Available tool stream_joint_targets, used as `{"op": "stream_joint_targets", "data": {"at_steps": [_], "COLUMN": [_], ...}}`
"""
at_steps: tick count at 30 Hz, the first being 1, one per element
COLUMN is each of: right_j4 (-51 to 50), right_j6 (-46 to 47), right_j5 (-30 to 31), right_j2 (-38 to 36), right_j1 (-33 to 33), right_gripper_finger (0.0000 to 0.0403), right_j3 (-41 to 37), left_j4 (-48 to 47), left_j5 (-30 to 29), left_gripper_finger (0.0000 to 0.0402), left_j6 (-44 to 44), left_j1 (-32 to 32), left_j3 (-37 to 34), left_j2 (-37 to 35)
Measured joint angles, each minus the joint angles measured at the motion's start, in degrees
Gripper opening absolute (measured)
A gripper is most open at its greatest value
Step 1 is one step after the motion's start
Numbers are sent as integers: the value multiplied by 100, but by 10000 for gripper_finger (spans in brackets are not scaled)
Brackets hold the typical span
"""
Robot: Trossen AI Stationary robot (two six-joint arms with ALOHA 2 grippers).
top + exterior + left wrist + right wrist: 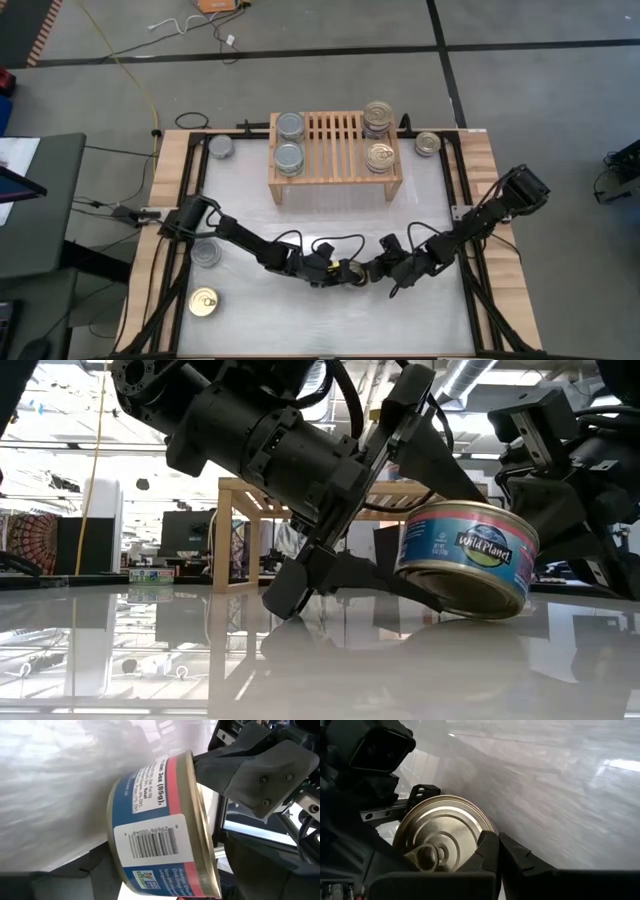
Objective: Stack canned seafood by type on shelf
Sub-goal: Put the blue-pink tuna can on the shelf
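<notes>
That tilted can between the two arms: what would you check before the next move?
1. Can off the table: not ok, its lower edge touches, tilted.
2. Left gripper on the can: ok, a finger presses its side.
3. Right gripper gripping too: cannot tell.
4. Gold ring top intact: ok.
5. Shelf has room: ok, middle slats bare.
6. Gold stack upright: ok.

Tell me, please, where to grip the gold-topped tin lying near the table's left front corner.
Take the gold-topped tin across its round side wall, coming straight down from above. It lies flat, gold top up, with bare table around it. The wall is low, so the hand must reach almost to the table.
</notes>
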Motion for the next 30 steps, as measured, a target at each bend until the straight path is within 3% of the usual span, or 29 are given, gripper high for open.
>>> {"op": "stream_joint_targets", "data": {"at_steps": [11, 20, 30], "right_j4": [-18, -341, -2400], "right_j6": [-66, -468, -449], "right_j5": [-32, -70, -358], "right_j2": [-13, -368, -1498], "right_j1": [9, -11, 162], "right_gripper_finger": [32, 89, 144], "right_j3": [0, 0, 4], "left_j4": [-9, 115, 467], "left_j5": [207, 583, 1040], "left_gripper_finger": [184, 184, 184], "left_j6": [-45, 322, 889], "left_j1": [51, 215, 395], "left_j3": [-7, -9, -13], "left_j2": [-4, 0, -91]}}
